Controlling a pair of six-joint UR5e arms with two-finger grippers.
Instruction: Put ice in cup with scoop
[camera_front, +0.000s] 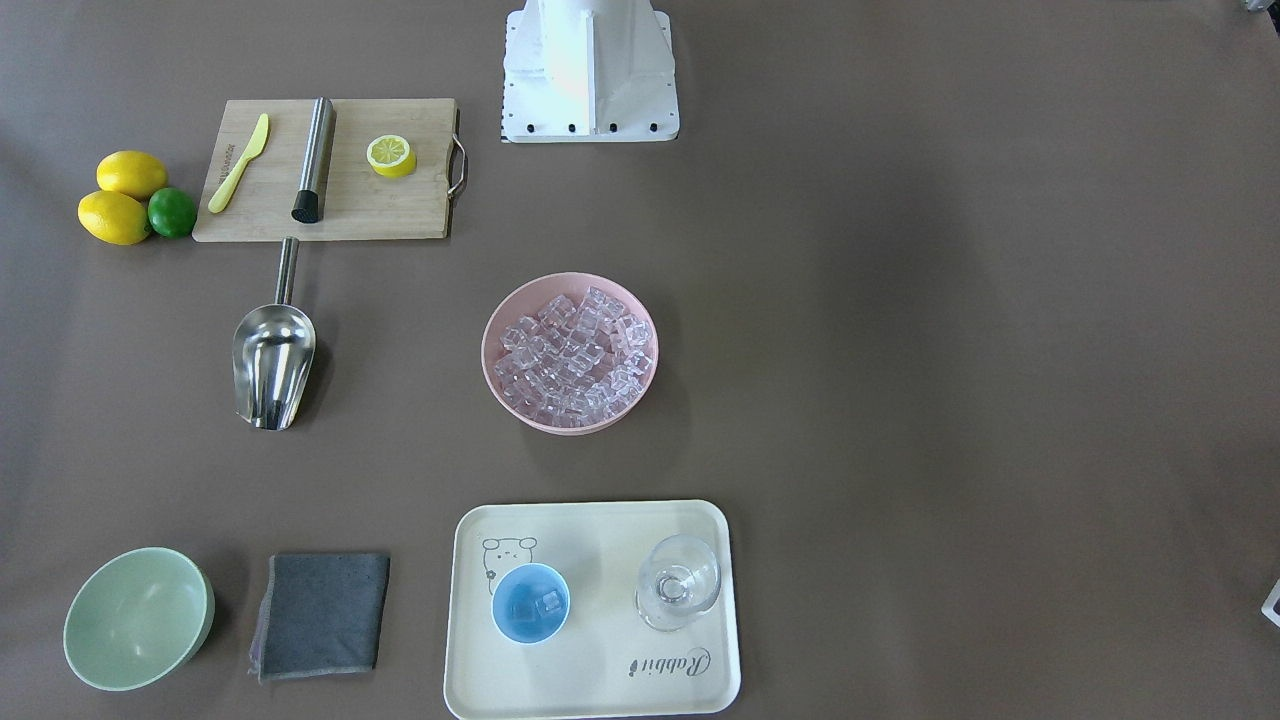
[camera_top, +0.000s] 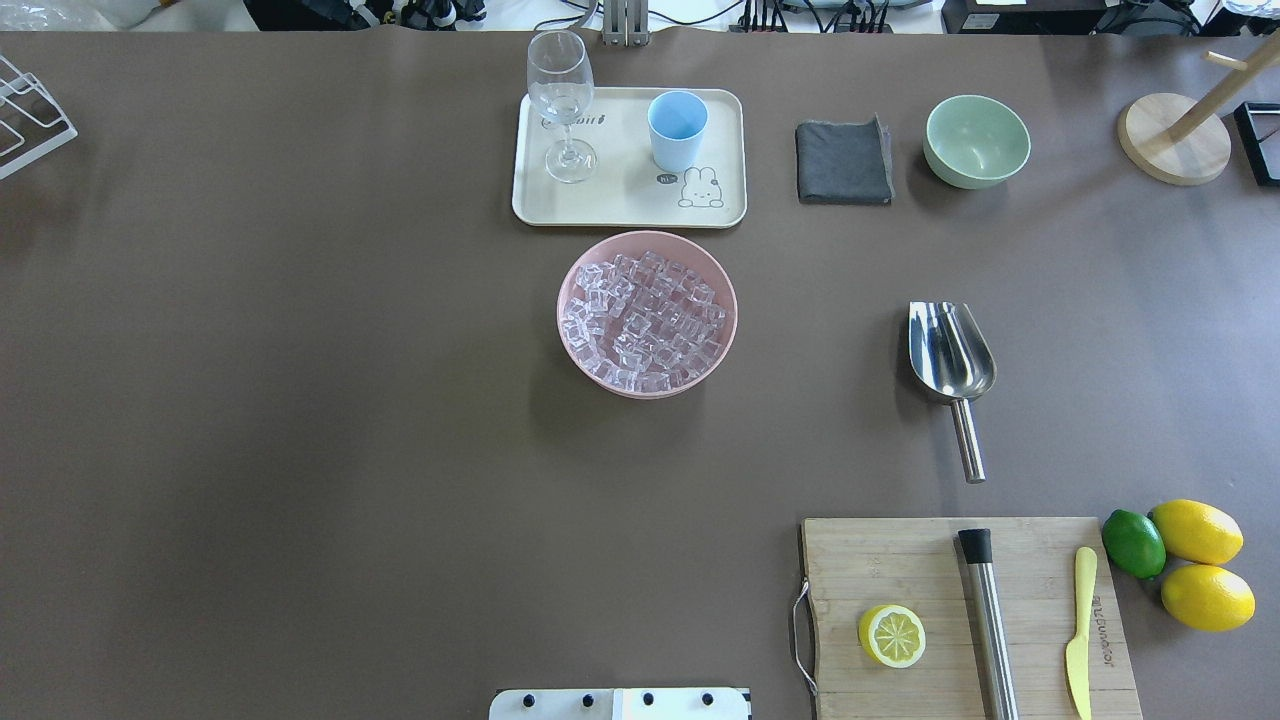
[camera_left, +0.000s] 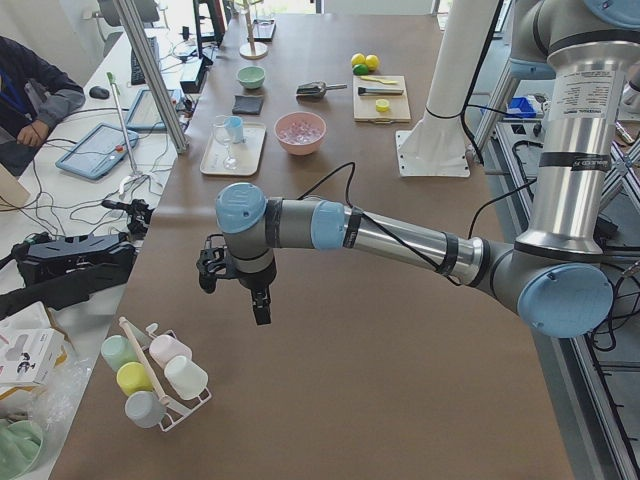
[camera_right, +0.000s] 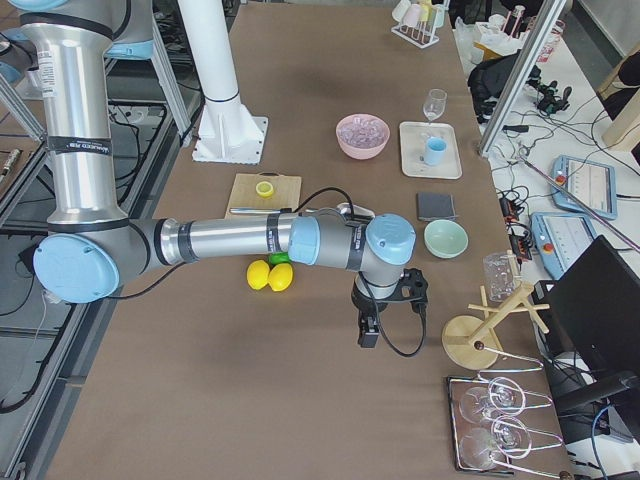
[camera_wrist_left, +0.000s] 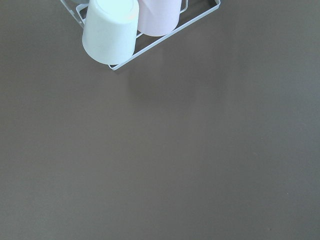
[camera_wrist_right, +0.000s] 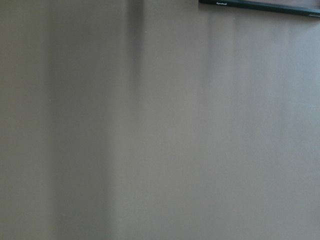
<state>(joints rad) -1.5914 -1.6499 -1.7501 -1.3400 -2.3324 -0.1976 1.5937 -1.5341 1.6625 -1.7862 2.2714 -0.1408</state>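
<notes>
The steel scoop (camera_front: 272, 360) lies empty on the table, handle toward the cutting board; it also shows in the overhead view (camera_top: 950, 355). The ice (camera_front: 572, 352) fills a pink bowl (camera_top: 575, 345) at mid-table. The light-blue cup (camera_front: 530, 602) stands on a cream tray (camera_front: 590, 680) and holds a couple of ice cubes. My left gripper (camera_left: 235, 295) hovers over the table's far left end. My right gripper (camera_right: 390, 315) hovers over the far right end. Both show only in the side views, so I cannot tell whether they are open or shut. Both wrist views show mostly bare table.
A stemmed glass (camera_front: 678, 582) stands on the tray beside the cup. A grey cloth (camera_front: 322, 612) and green bowl (camera_front: 137, 617) lie beside the tray. A cutting board (camera_front: 330, 170) holds a half lemon, steel cylinder and knife. A cup rack (camera_left: 150, 375) and wooden stand (camera_right: 480, 335) are at the ends.
</notes>
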